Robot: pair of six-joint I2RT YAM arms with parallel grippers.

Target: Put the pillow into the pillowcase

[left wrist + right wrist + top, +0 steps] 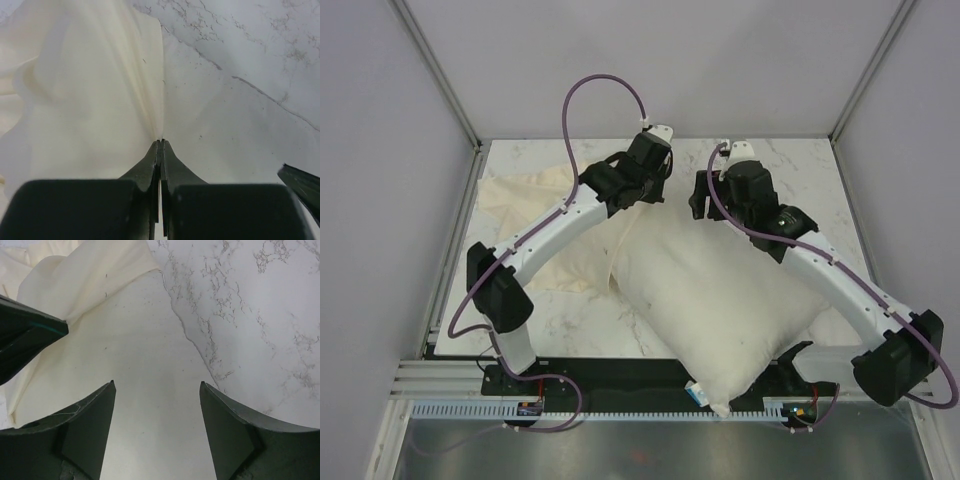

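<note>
Because the pillow (720,290) is plump, soft and probably light, it will likely sag and fold around any single pinch rather than lift as one piece. A hold at a corner or along a seam therefore looks better than one in the puffy middle, where the fingers would only bite into stuffing. It lies slantwise across the middle of the tabletop (800,165), its far end near the back edge by the two grippers and its near corner, the one with the blue tag (696,392), hanging over the front edge. The pillowcase (525,205) is thin, limp and wrinkled, spread over the back left part of the tabletop and reaching to the pillow's far end. It will likely slip and bunch, and its mouth needs to be held apart at the hem. The left gripper (161,142) has its fingers pressed together on a raised fold of that cream cloth, as far as its wrist view shows. The right gripper (157,385) hangs just beside it with fingers spread wide and nothing between them, over the whiter pillow cover near its edge. What stands in the way, I judge, is the left arm (555,225) lying across the pillowcase, the closeness of the two grippers, and the purple cable (605,77) looping above the left one.
</note>
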